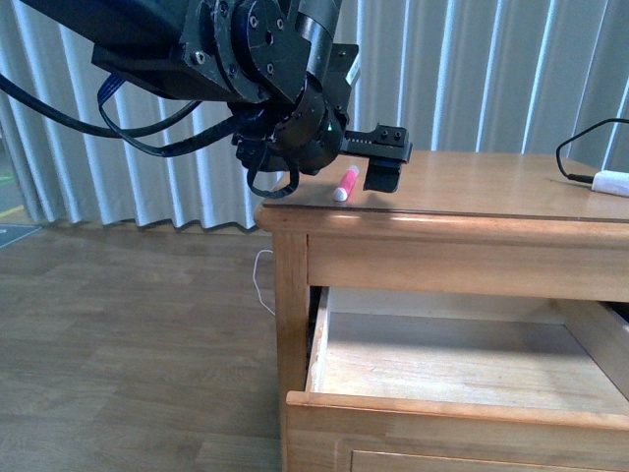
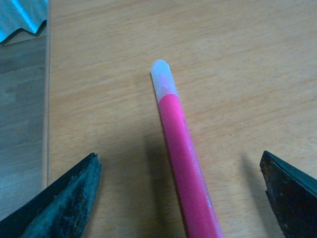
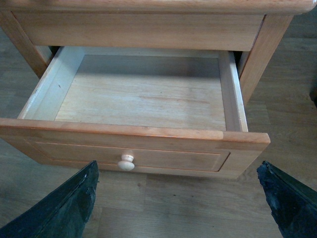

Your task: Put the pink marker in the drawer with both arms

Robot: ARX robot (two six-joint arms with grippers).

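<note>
The pink marker (image 1: 346,183) lies flat on the wooden cabinet top (image 1: 472,182), near its left front corner. In the left wrist view the marker (image 2: 184,158), white rounded end (image 2: 163,75) pointing away, lies between the fingertips of my open left gripper (image 2: 178,166), and neither touches it. One black finger (image 1: 383,175) shows beside the marker in the front view. The drawer (image 1: 324,339) is pulled out and empty. My open right gripper (image 3: 178,171) hangs in front of the drawer front (image 3: 163,157), over the floor and apart from the round knob (image 3: 127,161).
A white plug (image 1: 611,182) on a black cable (image 1: 575,147) lies at the right of the cabinet top. Curtains hang behind. Wooden floor (image 1: 128,334) stretches to the left of the cabinet. The left arm's bulk (image 1: 246,59) hangs over the cabinet's left corner.
</note>
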